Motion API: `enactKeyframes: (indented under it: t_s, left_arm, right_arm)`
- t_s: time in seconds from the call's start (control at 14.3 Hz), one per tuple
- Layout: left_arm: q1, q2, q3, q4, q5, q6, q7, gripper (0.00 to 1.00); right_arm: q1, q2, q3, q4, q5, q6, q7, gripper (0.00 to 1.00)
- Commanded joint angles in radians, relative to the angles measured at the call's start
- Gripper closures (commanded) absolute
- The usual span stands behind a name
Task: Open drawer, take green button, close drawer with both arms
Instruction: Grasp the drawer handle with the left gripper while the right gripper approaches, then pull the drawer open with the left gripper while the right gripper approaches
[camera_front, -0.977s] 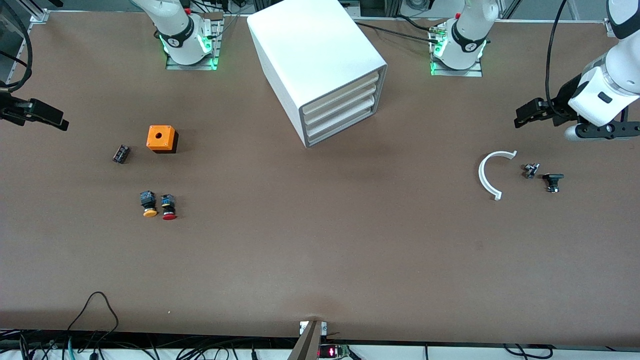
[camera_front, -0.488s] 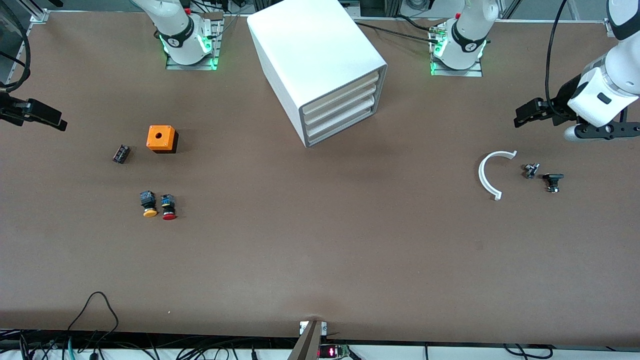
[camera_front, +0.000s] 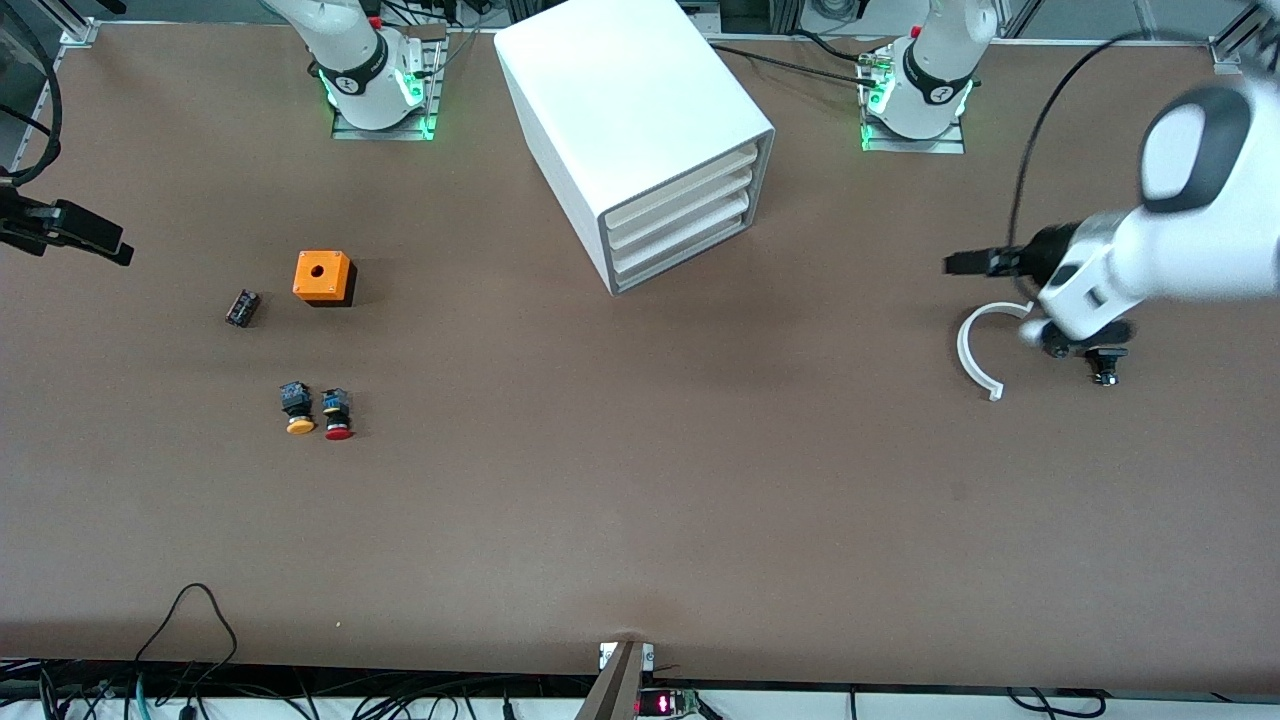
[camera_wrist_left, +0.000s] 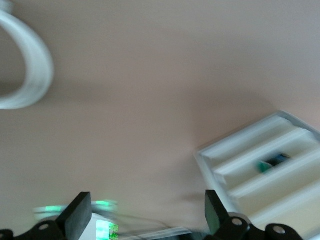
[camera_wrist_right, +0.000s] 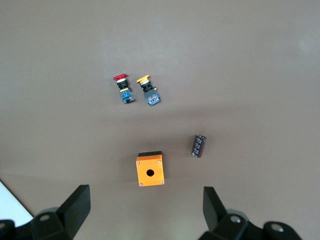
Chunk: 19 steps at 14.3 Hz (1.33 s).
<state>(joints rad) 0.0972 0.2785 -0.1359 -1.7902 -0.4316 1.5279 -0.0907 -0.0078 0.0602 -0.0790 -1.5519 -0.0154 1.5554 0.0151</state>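
The white cabinet (camera_front: 620, 100) stands toward the robot bases with all four drawers shut; the drawer (camera_front: 680, 250) is the bottommost. My left gripper (camera_front: 960, 263) is open and empty, over the table near a white arc, pointing at the cabinet's front. The left wrist view shows that gripper (camera_wrist_left: 147, 217) with the cabinet (camera_wrist_left: 265, 165) ahead, blurred; a small green-and-dark shape (camera_wrist_left: 270, 163) shows in a gap between drawer fronts. I cannot tell which drawer holds it. My right gripper (camera_front: 100, 243) waits open and empty at the right arm's end, also seen in its wrist view (camera_wrist_right: 145, 207).
A white arc (camera_front: 975, 350) (camera_wrist_left: 30, 65) and a small black part (camera_front: 1105, 362) lie under the left arm. An orange box (camera_front: 323, 277) (camera_wrist_right: 150, 170), a dark cylinder (camera_front: 242, 307) (camera_wrist_right: 199, 145), a yellow-capped button (camera_front: 297, 407) (camera_wrist_right: 147, 90) and a red-capped button (camera_front: 337, 413) (camera_wrist_right: 123, 87) lie toward the right arm's end.
My left arm has swung in from the table's end and now sits over the white arc, its gripper closer to the cabinet. The right arm has barely moved.
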Motion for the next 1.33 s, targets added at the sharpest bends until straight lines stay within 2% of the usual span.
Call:
enactKeyframes:
  t_s: [0.0,0.14,0.21,0.42,0.63,0.91,0.98,1.05,1.12,1.19,1.26]
  left_arm:
    - [-0.048,0.220,-0.014,0.055,-0.214,-0.038,0.067,0.00]
    - [-0.089,0.284,-0.048,0.019,-0.269,0.006,0.144,0.00]
    - [-0.097,0.304,-0.083,-0.026,-0.315,0.042,0.202,0.00]
    - [-0.163,0.329,-0.120,-0.151,-0.430,0.150,0.414,0.00]
    - [-0.183,0.331,-0.188,-0.230,-0.444,0.274,0.494,0.00]
    - [-0.201,0.332,-0.226,-0.297,-0.461,0.356,0.526,0.00]
    - [-0.202,0.334,-0.229,-0.310,-0.470,0.372,0.528,0.03]
    - [-0.205,0.335,-0.243,-0.316,-0.481,0.392,0.540,0.19]
    - [-0.208,0.337,-0.248,-0.319,-0.481,0.411,0.555,0.56]
    - [-0.208,0.338,-0.248,-0.321,-0.481,0.413,0.562,1.00]
    - [-0.208,0.338,-0.248,-0.321,-0.480,0.413,0.563,1.00]
  right_arm:
    - [0.000,0.000,0.008,-0.025,0.003,0.026,-0.014,0.00]
    - [0.027,0.021,0.012,-0.025,0.006,0.067,-0.014,0.00]
    - [0.046,0.036,0.012,-0.025,0.006,0.095,-0.014,0.00]
    - [0.132,0.093,0.012,-0.025,0.005,0.169,-0.012,0.00]
    - [0.234,0.160,0.015,-0.024,0.008,0.210,-0.012,0.00]
    - [0.405,0.240,0.031,-0.017,0.011,0.306,-0.014,0.00]
    - [0.454,0.257,0.031,-0.017,0.011,0.354,0.002,0.00]
    - [0.503,0.280,0.031,-0.017,0.009,0.406,0.003,0.00]
    - [0.532,0.297,0.031,-0.017,0.006,0.440,0.003,0.00]
    - [0.555,0.314,0.031,-0.016,0.009,0.462,0.003,0.00]
    - [0.577,0.328,0.031,-0.002,0.008,0.475,0.002,0.00]
